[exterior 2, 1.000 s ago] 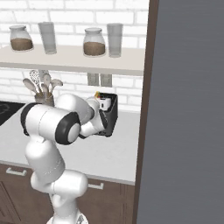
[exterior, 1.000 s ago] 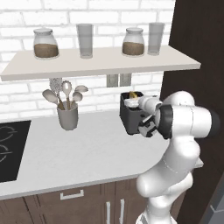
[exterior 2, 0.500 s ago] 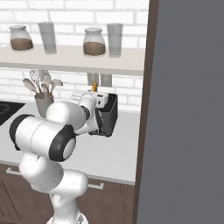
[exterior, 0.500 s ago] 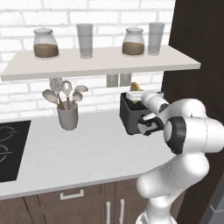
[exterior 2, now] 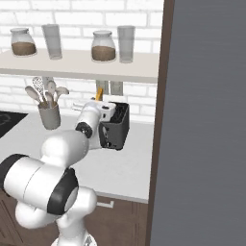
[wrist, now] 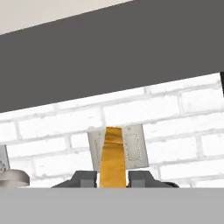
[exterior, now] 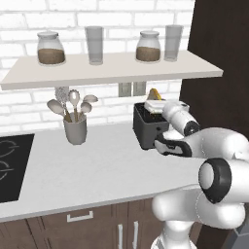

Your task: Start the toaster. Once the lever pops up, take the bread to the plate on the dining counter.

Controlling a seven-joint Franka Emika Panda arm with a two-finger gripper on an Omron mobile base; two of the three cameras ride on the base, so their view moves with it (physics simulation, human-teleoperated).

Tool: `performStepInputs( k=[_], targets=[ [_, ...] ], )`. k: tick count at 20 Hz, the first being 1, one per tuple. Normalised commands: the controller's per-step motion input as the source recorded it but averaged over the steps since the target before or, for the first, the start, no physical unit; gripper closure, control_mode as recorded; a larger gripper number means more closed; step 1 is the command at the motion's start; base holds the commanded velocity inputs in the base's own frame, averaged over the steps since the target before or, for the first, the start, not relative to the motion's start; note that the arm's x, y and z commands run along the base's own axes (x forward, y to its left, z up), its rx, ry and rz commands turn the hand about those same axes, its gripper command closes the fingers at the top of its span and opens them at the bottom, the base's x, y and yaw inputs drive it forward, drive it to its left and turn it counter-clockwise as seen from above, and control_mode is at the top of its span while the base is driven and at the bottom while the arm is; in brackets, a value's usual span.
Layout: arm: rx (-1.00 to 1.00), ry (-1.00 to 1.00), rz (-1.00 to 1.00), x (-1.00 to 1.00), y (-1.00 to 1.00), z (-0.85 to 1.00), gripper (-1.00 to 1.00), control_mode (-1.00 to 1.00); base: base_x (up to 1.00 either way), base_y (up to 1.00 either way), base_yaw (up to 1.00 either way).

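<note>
The dark grey toaster [exterior: 150, 128] [exterior 2: 115, 128] stands on the white wall counter under the shelf. Just above its slots my gripper [exterior: 155, 103] [exterior 2: 102, 108] [wrist: 113, 179] is shut on the bread [exterior: 154, 93] [exterior 2: 99, 93] [wrist: 113, 156]. The slice is upright and clear of the toaster. The hand view has it edge-on, orange-tan, between the two fingertips [wrist: 85, 178]. The plate and the dining counter are out of view.
A grey utensil holder [exterior: 75, 128] [exterior 2: 49, 115] stands left of the toaster. The shelf [exterior: 112, 68] with jars and glasses hangs close overhead. A wall outlet [wrist: 133, 148] is behind the bread. A black cooktop [exterior: 10, 165] lies far left, and a tall dark cabinet [exterior 2: 206, 120] stands right.
The hand has lifted the bread a little higher above the toaster. The arm's elbow has swung lower and closer to the cameras.
</note>
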Motion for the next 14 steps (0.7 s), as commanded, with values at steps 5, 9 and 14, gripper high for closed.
performStepInputs(
  k=[5,9,14],
  targets=[
    [0.00,0.13,-0.07,-0.51,0.00,0.61,1.00,-1.00,0.00,0.00,0.00],
    [0.00,0.19,-0.10,-0.55,0.00,0.25,1.00,-1.00,0.00,0.00,0.00],
    [-0.01,0.26,-0.12,-0.51,0.00,0.08,1.00,-1.00,0.00,0.00,0.00]
  ],
)
